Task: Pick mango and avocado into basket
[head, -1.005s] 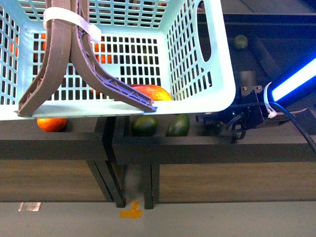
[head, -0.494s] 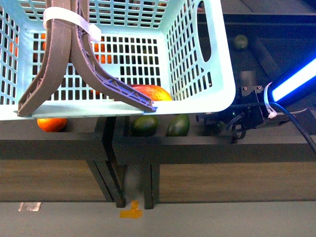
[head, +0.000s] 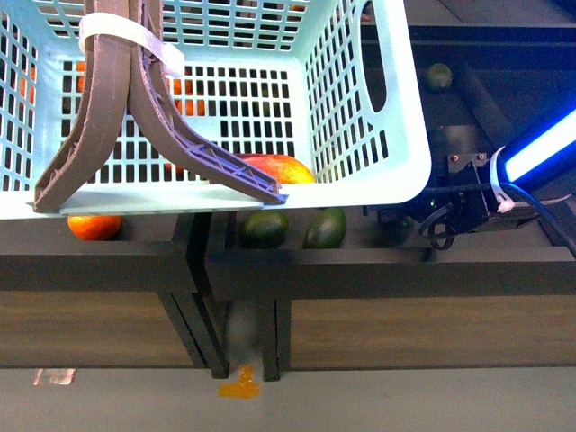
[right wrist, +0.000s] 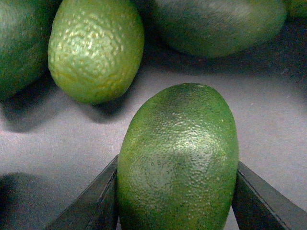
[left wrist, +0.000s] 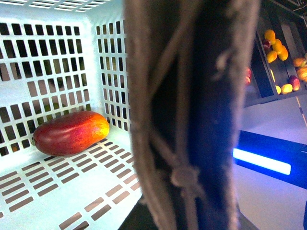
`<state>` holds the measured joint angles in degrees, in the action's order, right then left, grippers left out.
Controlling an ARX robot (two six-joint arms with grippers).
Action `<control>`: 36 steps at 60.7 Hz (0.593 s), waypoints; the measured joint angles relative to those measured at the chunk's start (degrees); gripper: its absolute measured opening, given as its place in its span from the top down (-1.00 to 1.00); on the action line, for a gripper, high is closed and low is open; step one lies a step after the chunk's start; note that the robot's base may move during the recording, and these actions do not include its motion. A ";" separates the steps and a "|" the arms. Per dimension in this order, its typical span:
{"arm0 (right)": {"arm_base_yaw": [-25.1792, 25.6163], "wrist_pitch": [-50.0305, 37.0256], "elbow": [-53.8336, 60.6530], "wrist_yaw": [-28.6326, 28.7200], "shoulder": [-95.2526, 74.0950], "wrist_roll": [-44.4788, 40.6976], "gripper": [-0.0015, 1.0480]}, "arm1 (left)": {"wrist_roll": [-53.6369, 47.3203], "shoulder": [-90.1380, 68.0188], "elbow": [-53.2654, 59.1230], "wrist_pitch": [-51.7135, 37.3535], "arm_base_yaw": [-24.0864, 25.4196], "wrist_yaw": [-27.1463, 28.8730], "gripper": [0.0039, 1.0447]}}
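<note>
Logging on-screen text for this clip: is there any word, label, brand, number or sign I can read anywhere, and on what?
None can be read in any view.
The basket, its white tie, the mango and the avocado carry no print or sticker.
The orange mark on the floor is a plain shape, no letters.

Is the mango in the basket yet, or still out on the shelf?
In. The left wrist view shows the mango lying on its side on the basket floor, against the slotted wall.
</note>
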<state>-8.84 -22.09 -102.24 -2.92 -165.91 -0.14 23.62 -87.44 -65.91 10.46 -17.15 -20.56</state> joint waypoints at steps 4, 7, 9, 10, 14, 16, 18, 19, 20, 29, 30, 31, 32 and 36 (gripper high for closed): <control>0.33 -0.31 0.79 0.24 1.42 0.20 -0.06 | 0.00 0.00 0.00 0.00 0.00 0.00 0.90; 0.63 -0.63 1.55 0.44 2.84 0.31 -0.06 | 0.00 0.00 0.00 0.00 0.00 0.00 0.90; 0.85 -0.92 2.21 0.55 4.07 0.39 -0.06 | 0.00 0.00 0.00 0.00 0.00 0.00 0.90; 0.92 -0.98 2.43 0.61 4.44 0.44 -0.06 | 0.00 0.00 0.00 0.00 0.00 0.00 0.90; 1.38 -1.46 3.72 0.96 7.04 0.57 -0.06 | 0.00 0.00 0.00 0.00 0.00 0.00 0.90; 1.66 -1.75 4.76 1.22 8.96 0.68 -0.06 | 0.00 0.00 0.00 0.00 0.00 0.00 0.90; 1.81 -1.95 5.40 1.38 9.99 0.74 -0.06 | 0.00 0.00 0.00 0.00 0.00 0.00 0.90; 1.97 -2.12 6.10 1.57 11.04 0.85 -0.06 | 0.00 0.00 0.00 0.00 0.00 0.00 0.90; 2.03 -2.19 6.47 1.60 11.58 0.87 -0.06 | 0.00 0.00 0.00 0.00 0.00 0.00 0.90; 2.78 -3.30 11.37 3.34 18.62 1.46 -0.06 | 0.00 0.00 0.00 0.00 0.02 0.00 0.90; 2.86 -3.50 12.24 3.65 19.91 1.57 -0.06 | 0.00 0.00 0.00 0.00 0.00 0.00 0.90; 2.89 -3.56 12.70 3.78 20.57 1.64 -0.06 | 0.00 0.00 0.00 0.00 0.00 0.00 0.90; 2.93 -3.67 13.16 3.93 21.24 1.73 -0.06 | 0.00 0.00 0.00 0.00 0.00 0.00 0.90; 2.99 -4.00 15.82 4.70 25.31 2.19 -0.06 | 0.00 0.00 0.00 0.00 0.00 0.00 0.90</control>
<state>-5.85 -26.09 -86.41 1.78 -140.59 2.04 23.62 -87.44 -65.91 10.46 -17.15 -20.56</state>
